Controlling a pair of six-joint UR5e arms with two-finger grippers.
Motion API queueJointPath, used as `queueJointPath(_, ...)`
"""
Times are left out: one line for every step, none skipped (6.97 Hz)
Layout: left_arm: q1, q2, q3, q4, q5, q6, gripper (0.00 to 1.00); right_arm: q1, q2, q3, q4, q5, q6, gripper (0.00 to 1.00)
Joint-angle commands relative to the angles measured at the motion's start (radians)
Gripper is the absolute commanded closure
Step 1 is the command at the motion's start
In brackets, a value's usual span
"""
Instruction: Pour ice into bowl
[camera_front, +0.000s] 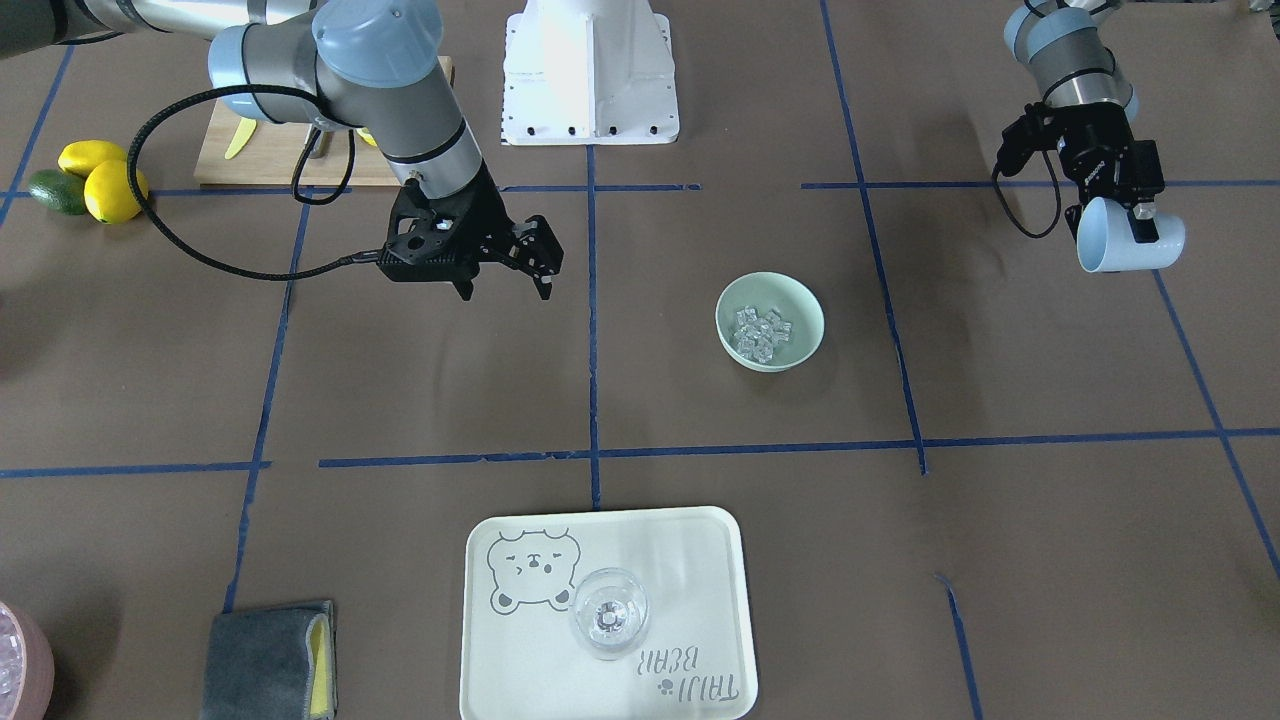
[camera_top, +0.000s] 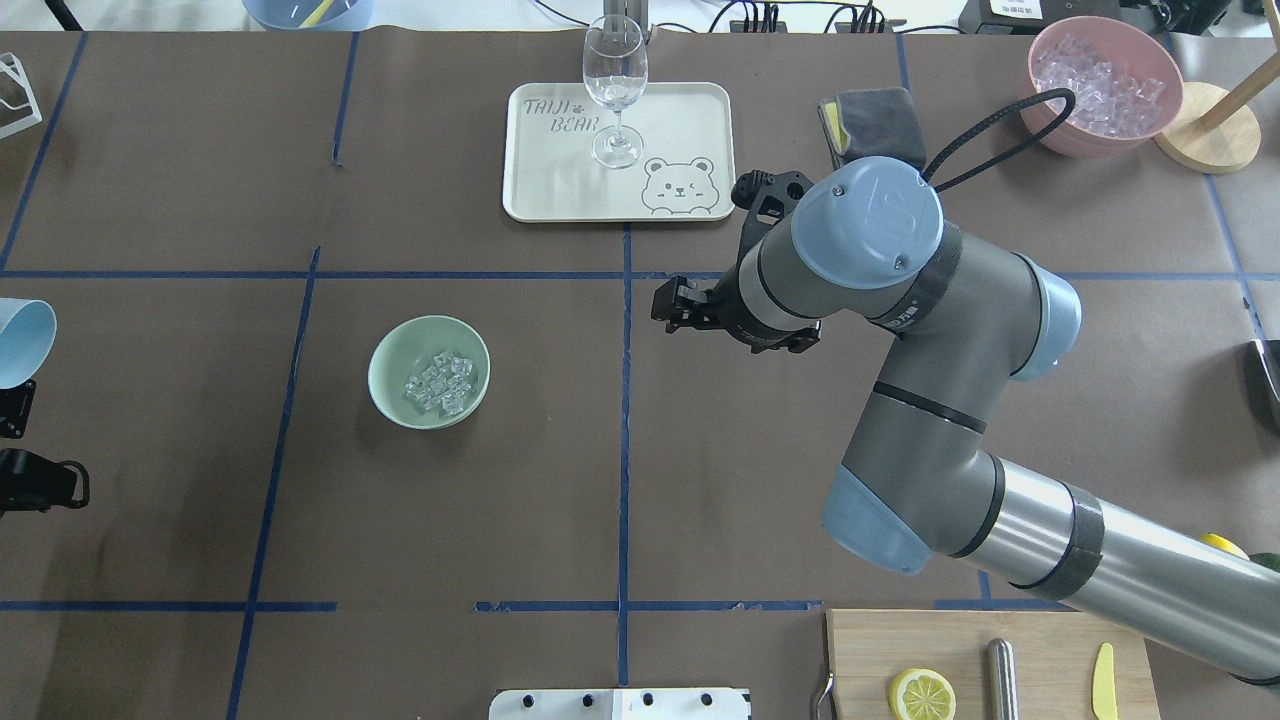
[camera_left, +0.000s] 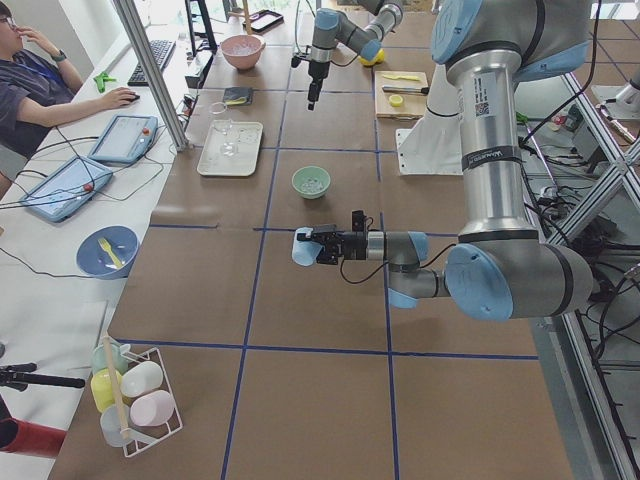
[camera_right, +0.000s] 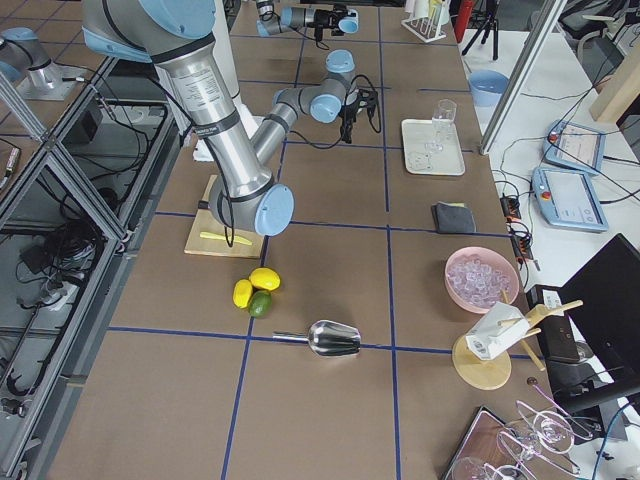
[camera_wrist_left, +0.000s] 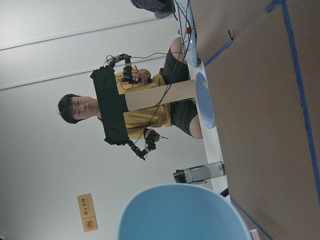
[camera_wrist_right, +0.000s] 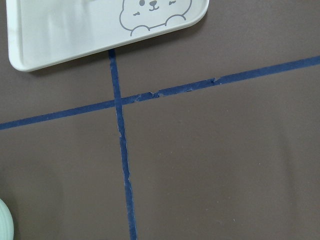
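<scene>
The mint-green bowl (camera_front: 775, 362) stands mid-table with a heap of clear ice cubes (camera_front: 762, 332) inside it; bowl (camera_top: 392, 365) and ice (camera_top: 438, 382) also show in the overhead view. My left gripper (camera_front: 1140, 225) is closed around the body of a light blue cup (camera_front: 1120, 245), held on its side in the air, well away from the bowl toward the table's left end. No ice shows in the cup's mouth. The cup's rim (camera_wrist_left: 182, 212) fills the bottom of the left wrist view. My right gripper (camera_front: 505, 288) is open and empty, above the table on the bowl's other side.
A cream tray (camera_front: 700, 560) with a clear wine glass (camera_front: 608, 612) sits at the far edge. A pink bowl of ice (camera_top: 1100, 85) and a grey cloth (camera_top: 875, 115) are far right. A cutting board (camera_top: 1040, 640) and lemons (camera_front: 100, 180) lie near the robot's right.
</scene>
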Motion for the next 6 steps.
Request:
queueJointPath(0.000,-0.002,0.015,-0.033,-0.075,-0.315,1.00,0.007,0.000,0.000,0.000,0.000,-0.007,0.00)
queueJointPath(0.000,-0.003,0.023,-0.033,-0.106,-0.454,1.00,0.008,0.002,0.000,0.000,0.000,-0.006,0.00)
queueJointPath(0.002,-0.003,0.023,-0.033,-0.120,-0.621,1.00,0.011,0.008,0.000,0.000,0.000,-0.006,0.00)
queueJointPath(0.002,-0.003,0.025,-0.033,-0.140,-0.760,1.00,0.014,0.008,0.000,0.000,0.002,-0.006,0.00)
queueJointPath(0.002,-0.005,0.025,-0.033,-0.151,-0.889,1.00,0.016,0.008,0.000,-0.002,0.003,-0.009,0.00)
queueJointPath(0.002,-0.005,0.029,-0.034,-0.157,-1.060,1.00,0.017,0.008,0.000,-0.002,0.003,-0.009,0.00)
